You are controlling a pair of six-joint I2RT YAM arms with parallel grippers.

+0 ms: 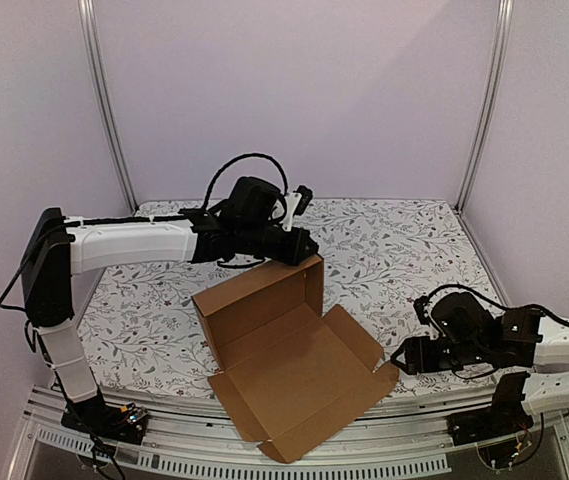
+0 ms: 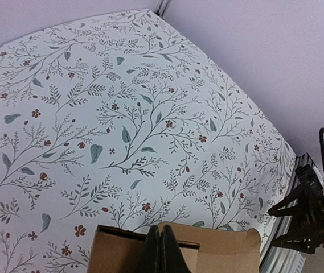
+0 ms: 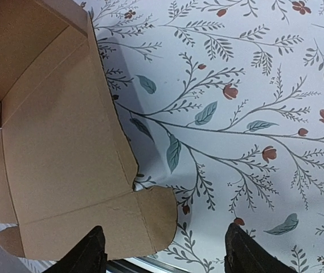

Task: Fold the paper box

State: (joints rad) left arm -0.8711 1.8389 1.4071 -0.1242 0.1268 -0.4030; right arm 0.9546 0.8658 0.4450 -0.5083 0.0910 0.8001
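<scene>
The plain brown corrugated-cardboard paper box (image 1: 284,350) sits half formed in the middle of the bench (image 1: 434,250), toward its near edge. Its far part has a rear wall and both short side walls standing. The nearer panel and its flaps lie flat, and the front corner reaches over the metal rail (image 1: 164,462).

The left tool (image 1: 304,250) is at the top far corner of the standing wall. Its fingers are pressed fully together, tips on the wall's upper edge; whether cardboard is pinched between them cannot be told. The right tool (image 3: 164,242) hovers wide apart and empty just beside the rounded flap (image 3: 150,219) on the box's right side, touching nothing.

The step in hand looks like raising the tray walls, with the left tool steadying the standing corner. The next move probably calls for the right tool to catch that flat flap and hinge it up along its crease without shoving the sheet sideways.

A white cloth printed with grey-green leaves and small red flowers covers the bench. Pale lilac walls (image 1: 294,90) enclose it, with silver metal posts (image 1: 104,100) in the far corners.
</scene>
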